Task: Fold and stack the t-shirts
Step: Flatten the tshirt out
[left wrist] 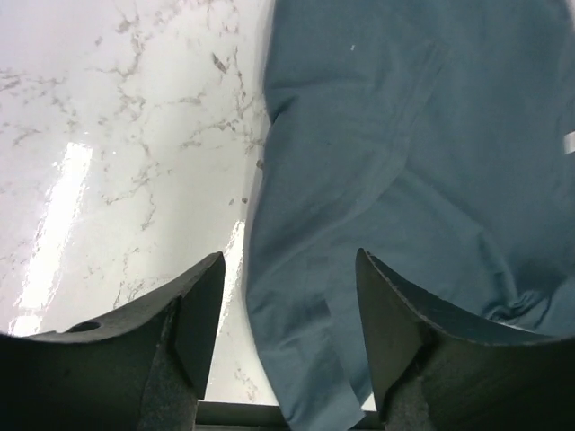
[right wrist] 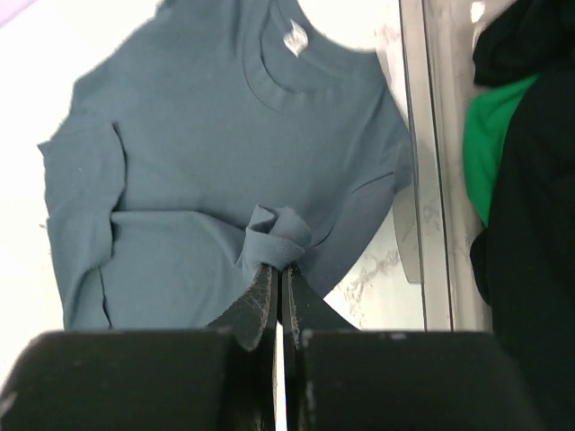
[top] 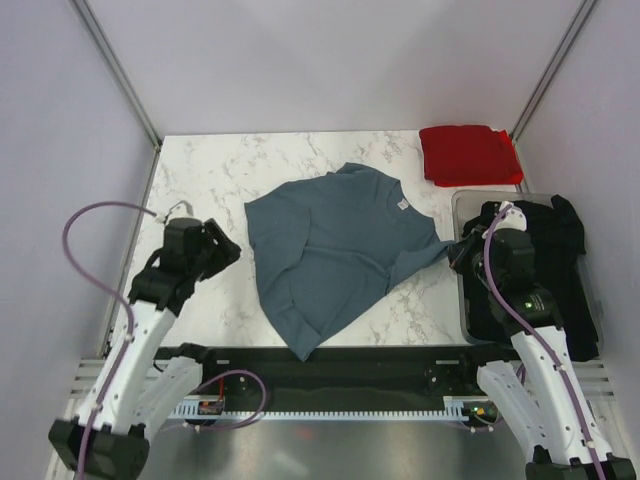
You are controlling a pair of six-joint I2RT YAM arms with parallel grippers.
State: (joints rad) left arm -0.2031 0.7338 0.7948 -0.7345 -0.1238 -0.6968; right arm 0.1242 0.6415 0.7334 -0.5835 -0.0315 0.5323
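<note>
A slate blue-grey t-shirt lies spread on the marble table, its neck label toward the far right. My right gripper is shut on the shirt's right sleeve, pulled taut toward the tray. In the right wrist view the sleeve cloth bunches at the fingertips. My left gripper is open and empty just left of the shirt's left edge; in the left wrist view that edge lies between the fingers. A folded red t-shirt lies at the far right corner. Black t-shirts are heaped in the tray.
A grey tray stands at the right, holding the black shirts and a green cloth. Bare marble table lies to the left and behind the blue-grey shirt. Walls close in on both sides.
</note>
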